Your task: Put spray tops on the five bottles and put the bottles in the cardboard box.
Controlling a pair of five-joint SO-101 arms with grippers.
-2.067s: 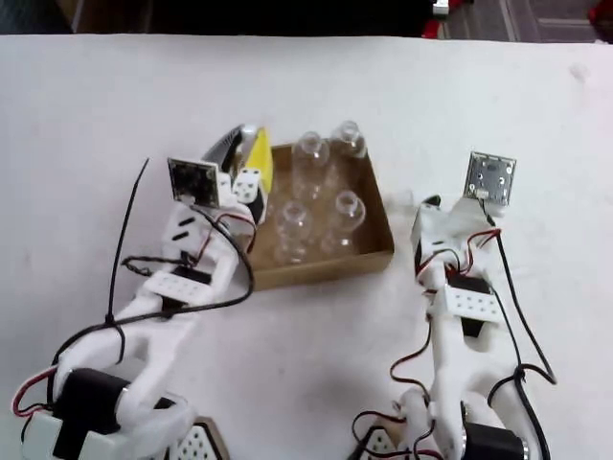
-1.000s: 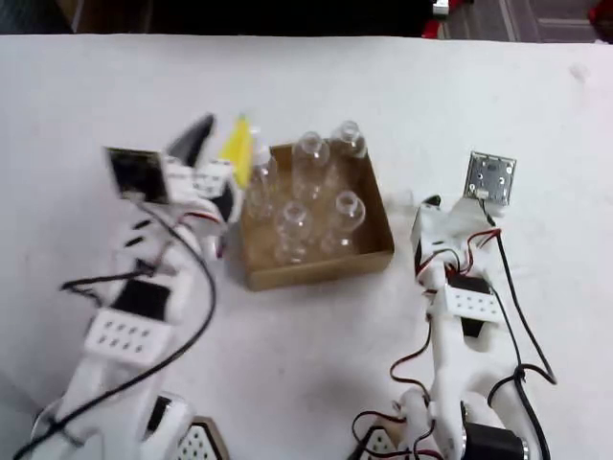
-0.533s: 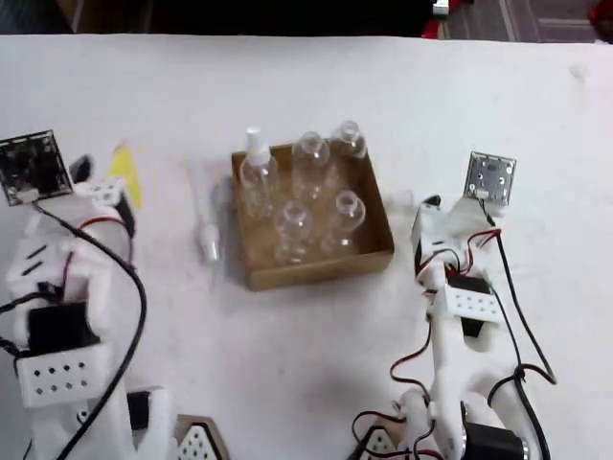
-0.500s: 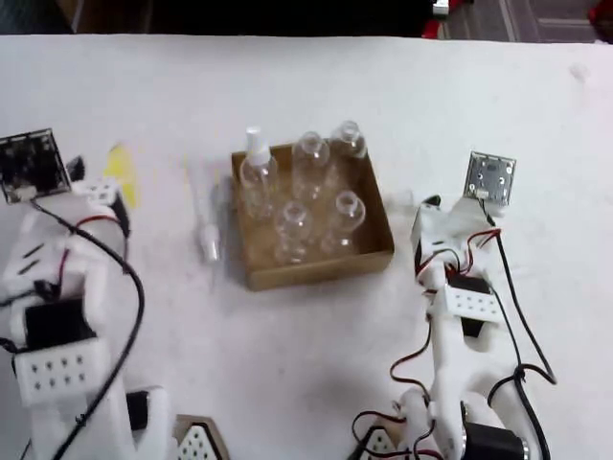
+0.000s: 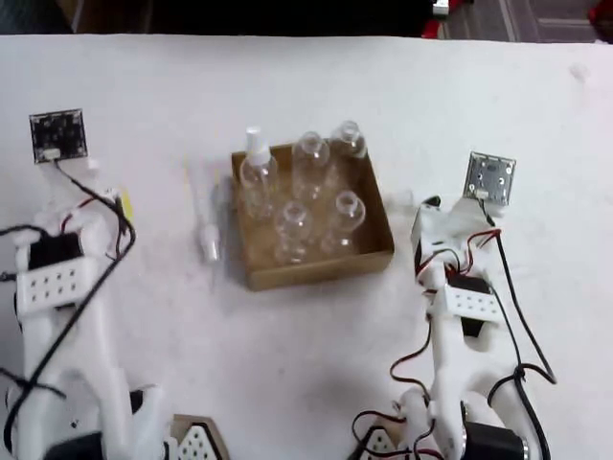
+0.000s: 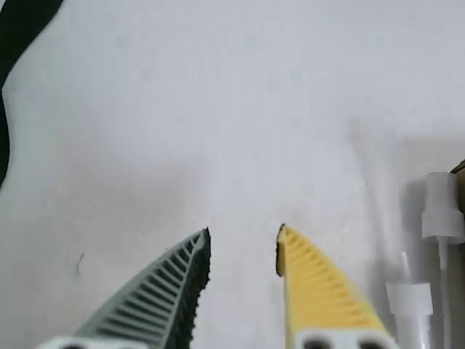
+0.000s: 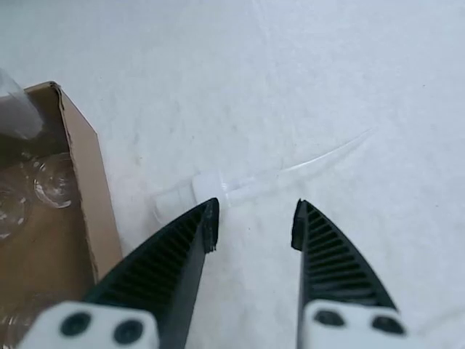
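Observation:
The cardboard box [image 5: 316,268] sits mid-table with several clear bottles standing in it. The bottle [image 5: 254,172] in its far left corner wears a white spray top; the other bottles [image 5: 345,211] are uncapped. A loose spray top [image 5: 206,230] lies on the table left of the box, and two white spray heads [image 6: 439,214] show beside my left gripper [image 6: 243,243], which is open over bare table. My right gripper [image 7: 254,222] is open just short of another spray top [image 7: 218,190] lying right of the box [image 7: 80,160].
The left arm [image 5: 57,278] stands well left of the box, the right arm [image 5: 460,287] close to its right side. White tabletop stretches far beyond the box. The table's dark far edge [image 5: 287,34] runs along the back.
My left gripper let go of the capped bottle, left it standing in the box, and swung away to the left. The right arm has not moved.

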